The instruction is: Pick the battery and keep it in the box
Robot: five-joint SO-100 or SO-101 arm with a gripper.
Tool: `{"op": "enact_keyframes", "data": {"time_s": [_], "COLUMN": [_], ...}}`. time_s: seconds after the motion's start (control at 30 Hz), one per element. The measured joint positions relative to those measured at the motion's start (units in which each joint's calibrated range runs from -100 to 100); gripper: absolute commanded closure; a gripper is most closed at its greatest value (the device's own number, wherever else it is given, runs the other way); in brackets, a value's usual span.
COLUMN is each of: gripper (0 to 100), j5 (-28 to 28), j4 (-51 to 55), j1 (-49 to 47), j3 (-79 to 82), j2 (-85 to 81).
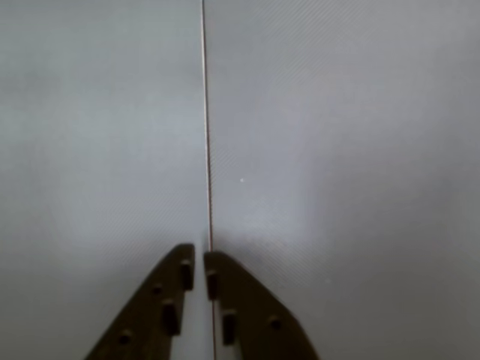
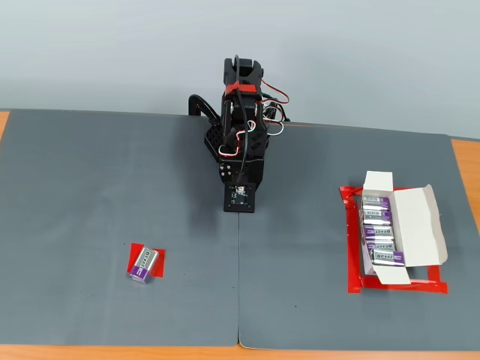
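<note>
The battery (image 2: 144,264), purple and silver-grey, lies on a small red tape patch (image 2: 157,256) at the front left of the grey mat in the fixed view. The box (image 2: 416,221), a white carton with open flaps, lies at the right and holds several look-alike batteries (image 2: 377,217) in a row. My arm (image 2: 240,142) is folded at the back centre, far from both. In the wrist view my gripper (image 1: 199,259) is shut and empty, pointing at bare mat over a seam (image 1: 208,150). Battery and box are out of the wrist view.
A red tape rectangle (image 2: 352,262) frames the box. The grey mat (image 2: 90,187) is made of two sheets joined at a seam (image 2: 239,300) down the middle. Orange table edges (image 2: 465,150) show at the sides and front.
</note>
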Motion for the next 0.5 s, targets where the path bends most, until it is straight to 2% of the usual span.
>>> {"op": "enact_keyframes", "data": {"time_s": [0.27, 0.5], "gripper": [98, 98], "j5": [0.1, 0.1], "j4": [-0.2, -5.9], "j1": [0.0, 0.0], "j3": [-0.3, -7.3], "j2": [1.6, 11.4]}}
